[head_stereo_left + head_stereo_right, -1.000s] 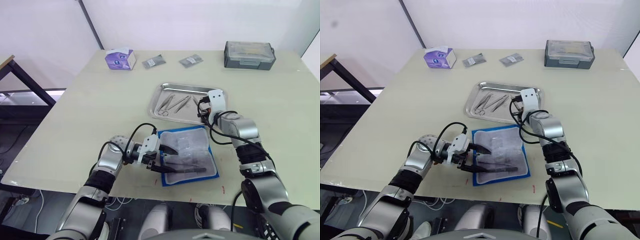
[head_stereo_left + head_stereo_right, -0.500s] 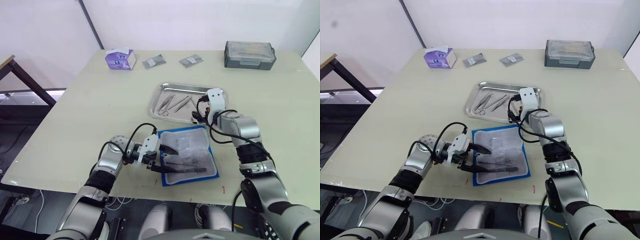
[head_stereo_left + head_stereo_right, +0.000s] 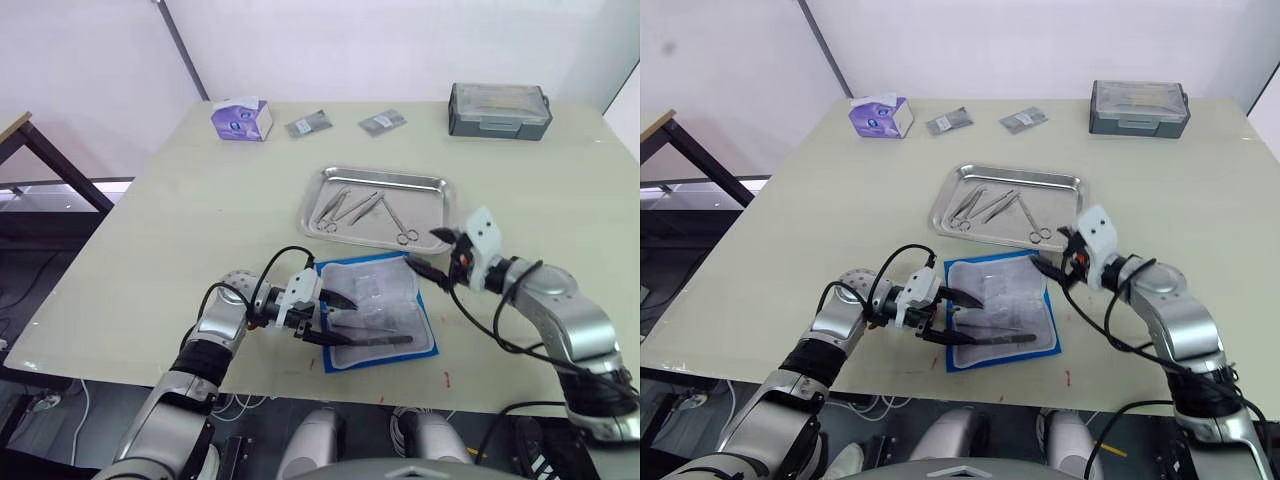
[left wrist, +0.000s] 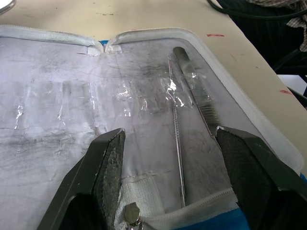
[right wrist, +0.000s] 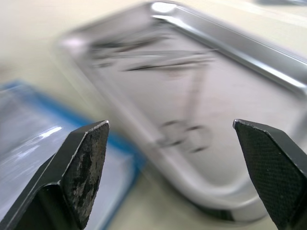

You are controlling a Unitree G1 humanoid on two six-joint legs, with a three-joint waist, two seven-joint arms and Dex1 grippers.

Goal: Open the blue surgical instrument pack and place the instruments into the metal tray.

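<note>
The blue surgical instrument pack [image 3: 378, 308] lies unfolded near the table's front edge, clear lining up. Two slim instruments, a thin probe [image 4: 177, 139] and tweezers [image 4: 194, 98], still sit in its pockets. My left gripper [image 3: 327, 318] is open and low over the pack's left part, its fingers [image 4: 109, 163] either side of those two tools. The metal tray [image 3: 430, 185] behind the pack holds several instruments [image 3: 336, 207], including ring-handled scissors [image 3: 400, 226]. My right gripper [image 3: 432, 252] hangs open and empty between the tray's near right corner and the pack.
A purple tissue box [image 3: 241, 118] and two small grey packets [image 3: 305, 124] lie at the back left. A grey lidded box [image 3: 498, 109] stands at the back right. A bare stretch of table lies right of the tray.
My right gripper was shut over the tray's right end; it has opened, left the ring-handled scissors in the tray, and drawn back toward the front right. The left arm has stayed put.
</note>
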